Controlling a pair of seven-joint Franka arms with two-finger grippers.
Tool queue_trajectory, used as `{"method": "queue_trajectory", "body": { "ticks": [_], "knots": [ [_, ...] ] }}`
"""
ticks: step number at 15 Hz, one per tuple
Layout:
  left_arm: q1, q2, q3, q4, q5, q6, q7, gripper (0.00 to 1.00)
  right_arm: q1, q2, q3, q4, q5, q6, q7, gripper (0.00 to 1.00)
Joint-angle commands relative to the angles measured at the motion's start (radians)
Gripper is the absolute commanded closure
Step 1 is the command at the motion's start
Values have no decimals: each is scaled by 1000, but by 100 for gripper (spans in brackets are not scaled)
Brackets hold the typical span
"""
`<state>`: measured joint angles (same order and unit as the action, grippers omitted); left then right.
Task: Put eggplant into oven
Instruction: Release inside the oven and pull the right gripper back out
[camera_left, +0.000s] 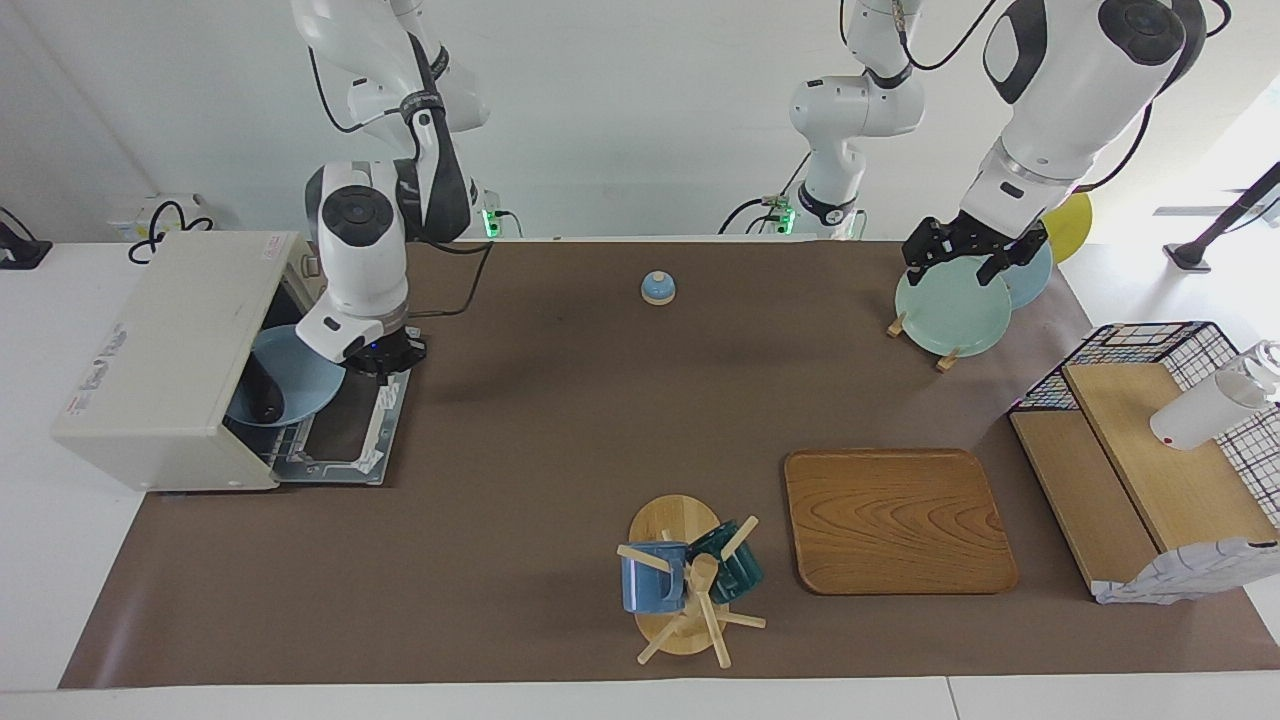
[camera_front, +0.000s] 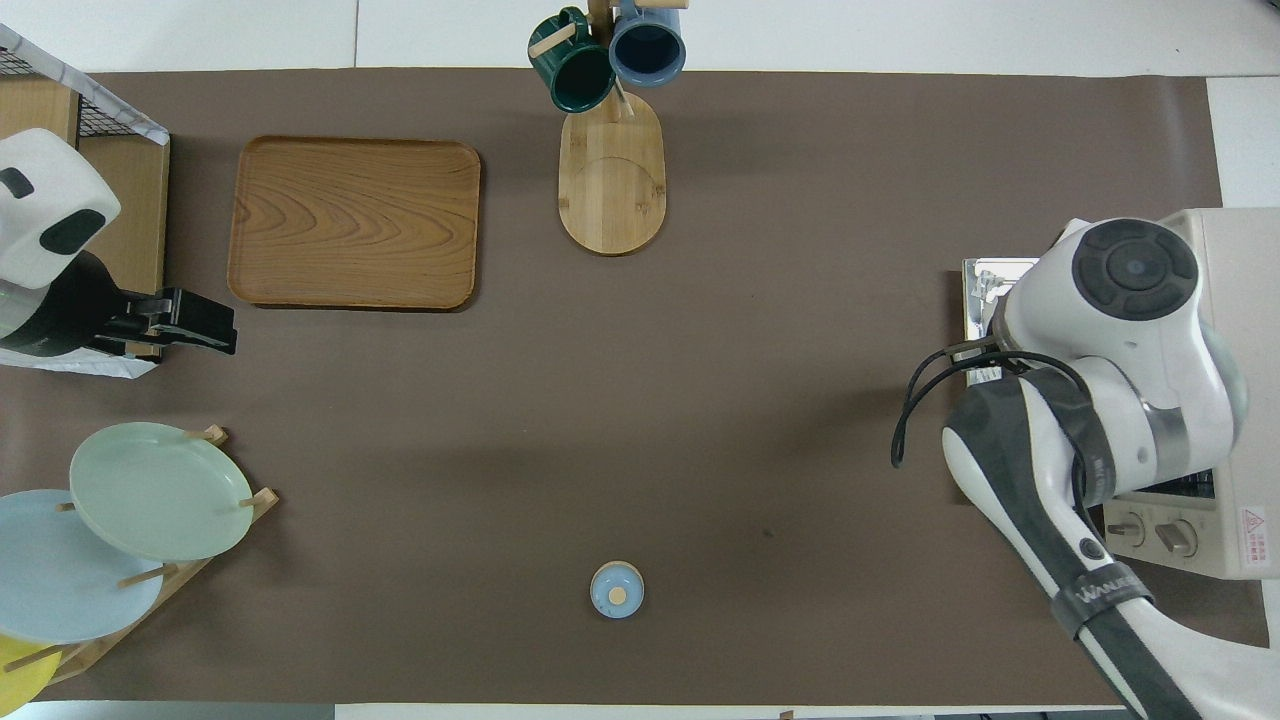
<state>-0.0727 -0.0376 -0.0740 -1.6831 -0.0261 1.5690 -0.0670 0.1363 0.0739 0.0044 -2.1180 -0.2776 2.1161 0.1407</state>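
The cream-white oven stands at the right arm's end of the table, its door folded down flat. Just inside its mouth a light blue plate carries the dark eggplant. My right gripper is shut and holds nothing; it hangs over the door's edge, outside the oven and apart from the plate. In the overhead view the right arm hides the plate and eggplant, and only parts of the oven show. My left gripper waits open beside the plate rack, also seen from overhead as the left gripper.
A rack holds a green plate and other plates beside the left gripper. A wooden tray, a mug tree, a small blue bell and a wire basket with a white bottle also stand on the mat.
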Motion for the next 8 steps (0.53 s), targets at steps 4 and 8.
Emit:
{"method": "queue_trajectory", "body": {
  "ticks": [4,8],
  "knots": [
    [10,-7,-7,-1,14,-4,7,0,0,96,0,-51,0,111,100,100],
    [10,-5,-7,-1,14,-4,7,0,-10,113,-1,-74,-21,136,99,100]
  ]
}}
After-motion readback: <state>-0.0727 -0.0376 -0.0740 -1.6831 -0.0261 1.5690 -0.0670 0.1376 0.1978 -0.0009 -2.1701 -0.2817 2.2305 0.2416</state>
